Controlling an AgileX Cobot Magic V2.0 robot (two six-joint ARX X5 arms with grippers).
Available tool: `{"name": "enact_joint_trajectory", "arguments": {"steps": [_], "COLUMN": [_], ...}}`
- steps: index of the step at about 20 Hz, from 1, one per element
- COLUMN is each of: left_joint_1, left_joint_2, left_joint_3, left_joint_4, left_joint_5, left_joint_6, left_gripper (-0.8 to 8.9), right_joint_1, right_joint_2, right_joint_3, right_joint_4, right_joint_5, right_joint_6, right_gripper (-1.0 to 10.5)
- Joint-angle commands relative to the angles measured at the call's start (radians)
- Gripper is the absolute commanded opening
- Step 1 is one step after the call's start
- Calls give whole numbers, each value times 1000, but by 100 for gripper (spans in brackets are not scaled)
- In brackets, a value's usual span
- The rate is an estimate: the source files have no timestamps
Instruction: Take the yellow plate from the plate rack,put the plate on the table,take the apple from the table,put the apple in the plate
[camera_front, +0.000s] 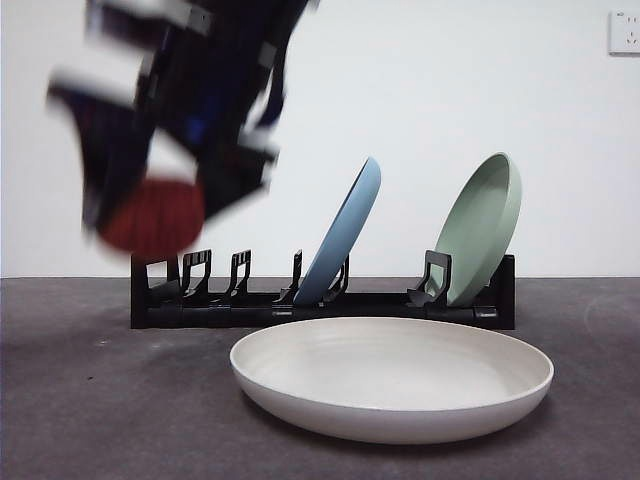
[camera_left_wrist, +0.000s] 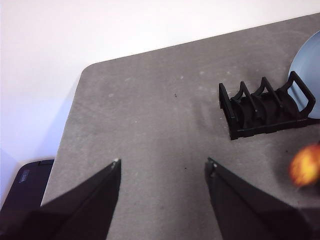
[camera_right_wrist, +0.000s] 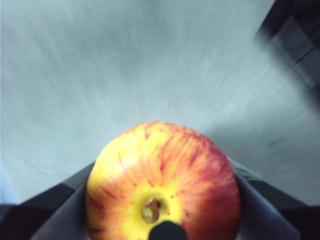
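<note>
Apple (camera_right_wrist: 162, 182) is riding in my right gripper (camera_right_wrist: 162, 200), jaws clamped against both its flanks, and in the front view it is showing as a red blur hanging in the air above the open end of the plate rack (camera_front: 320, 300). Both that view and the right wrist view are smeared, so I am judging the arm to be travelling quickly. The yellow plate (camera_front: 392, 375) is lying flat on the table (camera_front: 90, 400) just in front of the rack, empty, well to one side of where the apple is hanging.

What I am worrying about is the grip — the skin is smooth and round, and I am seeing the jaws pressing only on the sides, so a sharp stop could be letting the fruit slip or roll out before it is over the plate. I am also watching the path: a low pass could be clipping the rack's dividers or the leaning blue plate (camera_front: 345, 235), which is standing tilted in its slot and looking easy to knock over; the green plate (camera_front: 482, 225) is farther off. Releasing too high could be bouncing the apple off the shallow rim and onto the table.

My left gripper (camera_left_wrist: 162, 167) is hovering with jaws apart over bare table beside the rack's end, holding nothing.
</note>
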Motion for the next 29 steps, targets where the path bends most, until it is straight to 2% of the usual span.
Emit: {"name": "enact_joint_trajectory", "arguments": {"steps": [1,8,12,15,21,29], "left_joint_1": [2,2,2,2,2,2], "left_joint_2": [-4,-3,-3,-3,-3,-3], "left_joint_3": [-4,-4,-4,-4,-4,-4], "left_joint_4": [25,86,107,106,106,106], "left_joint_5": [2,55,55,55,104,105], "left_joint_6": [-11,-10,-10,-10,-10,-11], "left_gripper": [283,283,283,283,283,283], "right_joint_1": [-25,-174,-259,-309,-312,-310], "right_joint_2": [-119,-395,-447,-442,-429,-415], "right_joint_3": [9,9,9,6,-105,-428], "right_joint_4": [-45,-345,-531,-631,-563,-170], "right_joint_5": [2,1,1,-1,-9,-9], "right_joint_6": [-12,-16,-14,19,37,84], "right_gripper": [-8,-8,-8,-8,-9,-8]}}
